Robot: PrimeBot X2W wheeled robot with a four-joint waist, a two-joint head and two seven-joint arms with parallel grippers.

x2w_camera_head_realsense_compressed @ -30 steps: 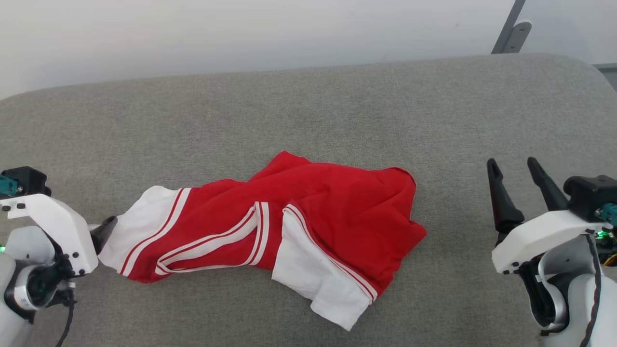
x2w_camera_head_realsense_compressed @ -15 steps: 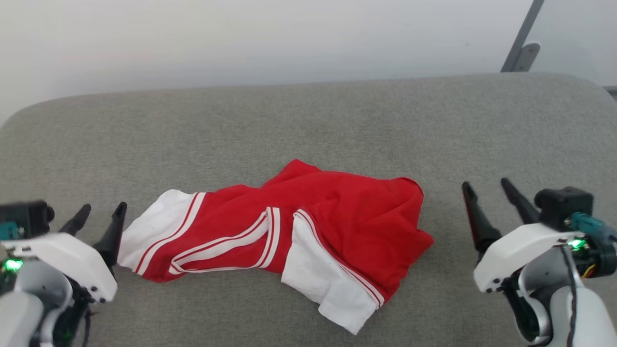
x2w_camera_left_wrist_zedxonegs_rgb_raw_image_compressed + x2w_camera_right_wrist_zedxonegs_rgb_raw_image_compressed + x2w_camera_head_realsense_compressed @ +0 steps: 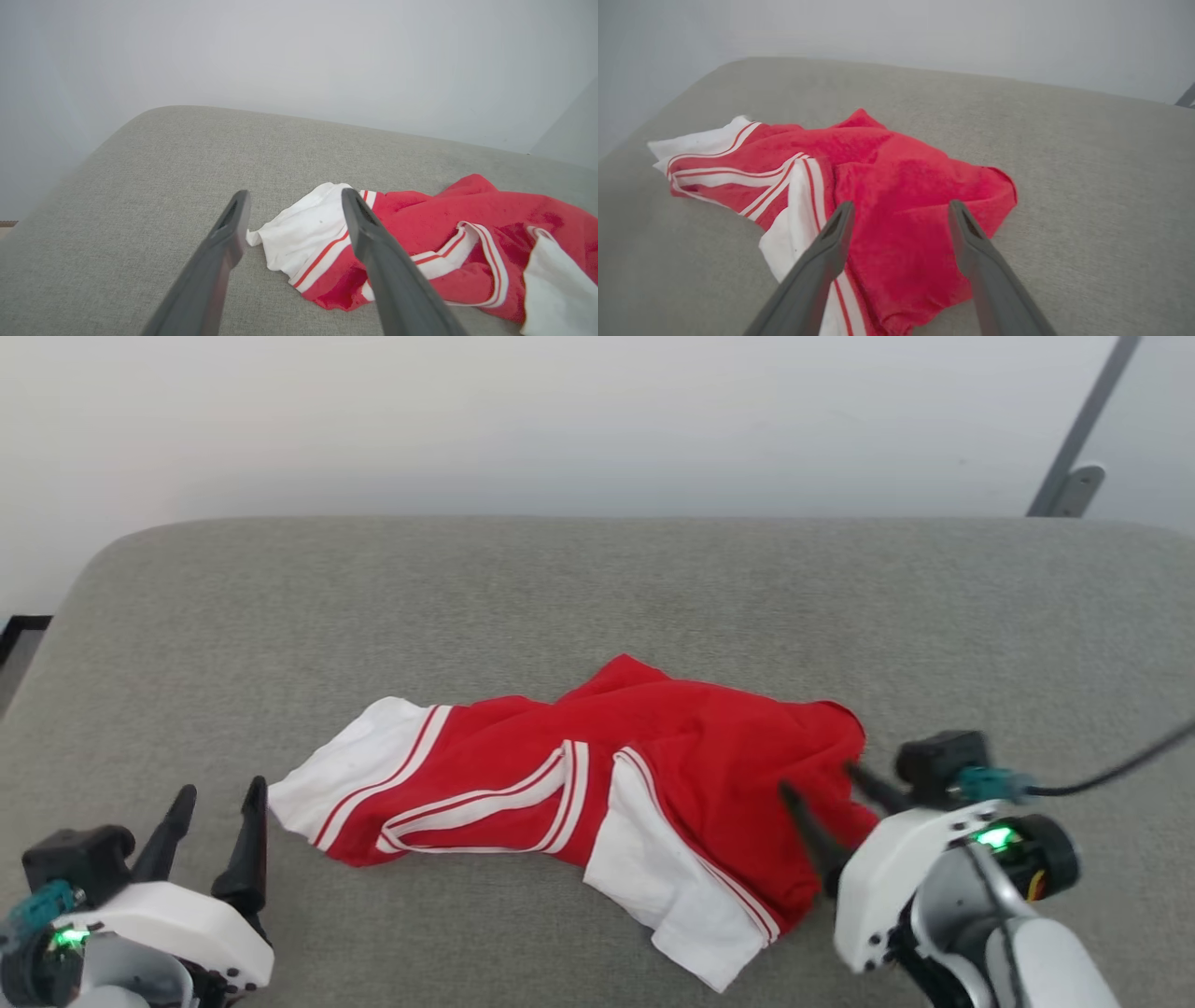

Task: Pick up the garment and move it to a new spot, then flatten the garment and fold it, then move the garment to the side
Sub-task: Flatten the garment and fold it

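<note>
the right jaws have swung in over the right edge of the garment (image 3: 709, 756); the left jaws have drawn back from its white sleeve (image 3: 355, 775). both pairs gape, released, holding nothing. the garment lies crumpled mid grey cushion (image 3: 560, 597).

No text, labels or numbers legible, garment (image 3: 709, 775) showing plain red cloth, white sleeves, stripes

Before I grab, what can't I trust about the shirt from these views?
Crumpled red-and-white jersey T-shirt: folds hide which side is front, every view.
Left wrist view: right edge cuts off its far end.
Head view: whether the open right gripper touches cloth is unclear.
</note>
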